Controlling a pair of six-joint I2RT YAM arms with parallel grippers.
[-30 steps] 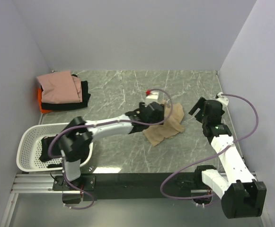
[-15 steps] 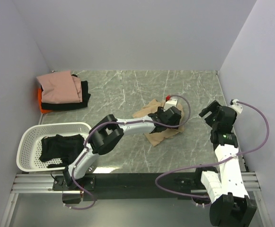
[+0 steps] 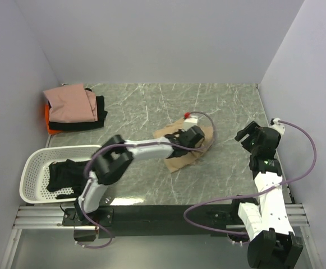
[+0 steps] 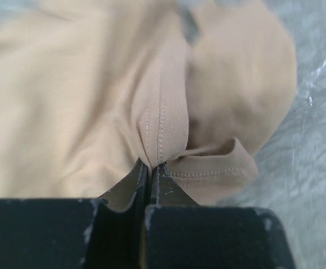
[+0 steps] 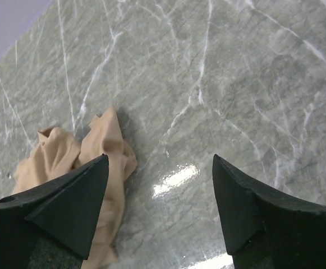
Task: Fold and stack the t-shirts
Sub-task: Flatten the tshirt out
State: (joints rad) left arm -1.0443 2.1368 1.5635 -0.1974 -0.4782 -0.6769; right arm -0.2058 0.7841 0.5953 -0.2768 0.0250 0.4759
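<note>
A crumpled tan-beige t-shirt (image 3: 178,161) lies on the marble table (image 3: 230,106) near its middle. My left gripper (image 3: 188,138) reaches over it and is shut on a stitched fold of the tan cloth (image 4: 160,134); the left wrist view shows the jaws (image 4: 151,167) pinched together on that hem. My right gripper (image 3: 247,135) hovers to the right of the shirt, open, with nothing between its fingers (image 5: 160,159). The shirt's right edge (image 5: 104,137) shows by its left finger. At the back left, a pink t-shirt (image 3: 68,103) tops a folded stack with black (image 3: 100,109) and orange (image 3: 51,128) ones.
A white perforated basket (image 3: 36,159) sits at the near left with a black garment (image 3: 67,174) inside. Grey walls close in the table on the left, back and right. A purple cable (image 3: 306,162) loops beside the right arm.
My left gripper has shut on the tan shirt and drawn it a little to the left. The right arm swung out to the right and its jaws narrowed slightly.
</note>
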